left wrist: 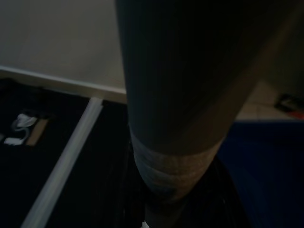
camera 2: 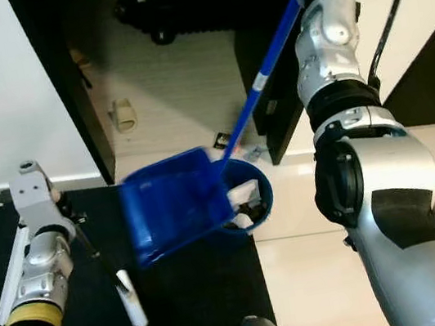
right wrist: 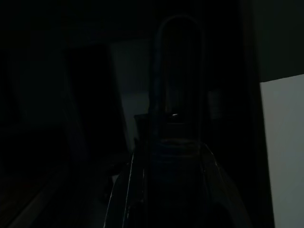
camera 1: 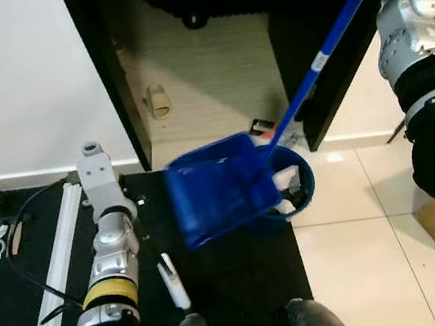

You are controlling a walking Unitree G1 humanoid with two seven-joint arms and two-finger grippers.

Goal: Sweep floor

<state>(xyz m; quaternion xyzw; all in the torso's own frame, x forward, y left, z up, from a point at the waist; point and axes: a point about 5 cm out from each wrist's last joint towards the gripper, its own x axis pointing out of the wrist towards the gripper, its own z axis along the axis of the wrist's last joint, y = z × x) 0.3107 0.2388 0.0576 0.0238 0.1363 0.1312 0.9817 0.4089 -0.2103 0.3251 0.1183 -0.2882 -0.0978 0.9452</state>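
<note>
Left eye view showed a blue dustpan tilted over a round blue bin holding white scraps, at the edge of a black mat beside pale tiles. Its long blue handle rose far and right toward the raised right arm; whether that gripper was clamped could not be told. The left arm hung at the near left, its fingers' state unclear.
</note>
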